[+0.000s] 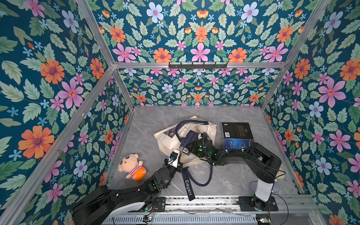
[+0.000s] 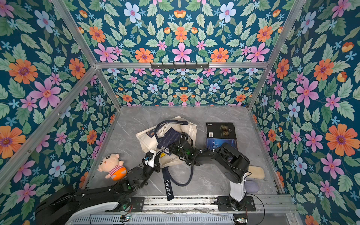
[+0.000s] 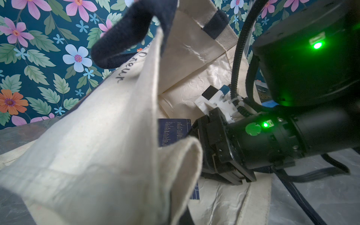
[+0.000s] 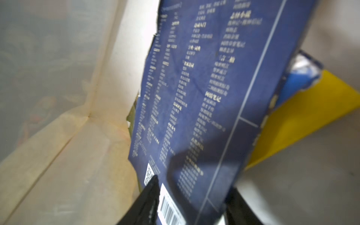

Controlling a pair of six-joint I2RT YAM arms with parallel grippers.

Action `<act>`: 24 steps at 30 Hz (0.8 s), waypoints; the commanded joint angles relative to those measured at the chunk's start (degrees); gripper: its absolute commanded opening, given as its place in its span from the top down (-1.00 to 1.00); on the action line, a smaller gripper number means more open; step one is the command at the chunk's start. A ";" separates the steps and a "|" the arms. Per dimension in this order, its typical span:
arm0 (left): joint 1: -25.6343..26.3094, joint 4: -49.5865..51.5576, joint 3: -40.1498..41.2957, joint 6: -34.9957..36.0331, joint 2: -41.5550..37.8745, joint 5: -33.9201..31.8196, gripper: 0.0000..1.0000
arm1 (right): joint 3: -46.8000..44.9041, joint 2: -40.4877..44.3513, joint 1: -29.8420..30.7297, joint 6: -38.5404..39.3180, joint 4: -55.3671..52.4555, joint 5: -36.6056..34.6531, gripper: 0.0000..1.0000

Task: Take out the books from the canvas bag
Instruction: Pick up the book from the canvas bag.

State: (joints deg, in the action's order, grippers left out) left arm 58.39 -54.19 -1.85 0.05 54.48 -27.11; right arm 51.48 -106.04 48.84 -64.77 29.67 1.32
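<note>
The cream canvas bag [image 1: 167, 140] [image 2: 148, 140] lies on its side mid-table, its mouth facing the right arm. My left gripper [image 1: 178, 153] is shut on the bag's near rim and holds the cloth [image 3: 107, 136] up; its fingers are hidden by canvas in the left wrist view. My right gripper [image 1: 190, 147] [image 4: 194, 187] reaches into the mouth. A dark blue book [image 4: 194, 87] [image 1: 190, 137] stands between its fingers [image 4: 152, 191]; whether they clamp it is unclear. A yellow book [image 4: 311, 113] lies behind it. Two books lie outside, one black [image 1: 236, 130] and one blue [image 1: 236, 144].
A pink plush doll [image 1: 131, 165] lies near the front left, beside the left arm. The navy strap reading Elegant [image 1: 188, 187] and a looped handle trail toward the front rail. A beige flat object [image 2: 256, 171] lies behind the right arm's base. Floral walls enclose the table.
</note>
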 commanded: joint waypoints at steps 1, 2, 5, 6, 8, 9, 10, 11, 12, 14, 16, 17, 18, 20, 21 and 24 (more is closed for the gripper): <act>-0.03 -3.02 -0.09 -0.06 -0.14 0.74 1.00 | 0.32 1.32 0.03 0.60 1.73 0.41 0.15; -0.03 -3.02 -0.17 -0.05 -0.01 0.74 1.00 | 0.35 1.77 0.02 0.76 1.65 0.37 0.19; -0.03 -3.11 -0.22 -0.05 0.19 0.79 1.00 | 0.56 2.73 0.03 0.91 1.44 0.37 0.24; -0.03 -3.11 -0.24 -0.06 0.21 0.87 1.00 | 0.72 2.85 -0.01 0.96 1.37 0.23 0.25; -0.03 -3.11 -0.22 -0.10 0.34 0.93 1.00 | 1.60 2.65 -0.02 1.21 0.75 -0.27 0.26; -0.04 -3.11 -0.26 -0.06 0.29 1.00 1.00 | 2.17 2.41 0.01 1.44 0.42 -0.48 0.26; -0.03 -3.15 -0.26 -0.05 0.29 0.93 1.00 | 2.97 1.97 0.00 1.80 0.11 -0.56 0.26; -0.03 -3.11 -0.26 -0.12 0.35 1.01 1.00 | 3.67 1.41 -0.06 1.82 -0.37 -0.66 0.27; -0.03 -3.11 -0.21 -0.06 0.29 0.99 1.00 | 4.36 0.84 -0.13 1.92 -0.55 -0.75 0.27; -0.03 -3.11 -0.17 -0.06 0.26 1.01 1.00 | 5.86 -0.51 -0.07 2.21 -0.32 -0.91 0.27; -0.03 -3.20 -0.17 -0.06 0.29 1.01 1.00 | 7.44 -1.88 -0.20 2.40 -0.36 -1.32 0.27; -0.03 -3.28 -0.17 -0.06 0.33 1.06 1.00 | 8.10 -2.60 -0.24 2.37 -0.18 -1.32 0.28; -0.03 -3.29 -0.19 -0.10 0.42 1.18 1.00 | 8.63 -3.21 -0.32 2.38 0.19 -1.32 0.28; -0.03 -3.37 -0.22 -0.05 0.49 1.34 1.00 | 9.82 -4.42 -0.32 2.55 1.21 -1.32 0.29; -0.03 -3.44 -0.22 -0.05 0.58 1.42 1.00 | 10.31 -4.91 -0.32 2.68 1.55 -1.49 0.29; -0.03 -3.59 -0.17 -0.07 0.68 1.54 1.00 | 12.06 -6.36 -0.35 2.89 2.26 -2.32 0.32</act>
State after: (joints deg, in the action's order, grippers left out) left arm 58.39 -54.33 -1.85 0.05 55.07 -26.79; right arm 62.30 -111.59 48.53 -62.61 29.41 0.62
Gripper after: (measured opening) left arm 0.058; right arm 0.347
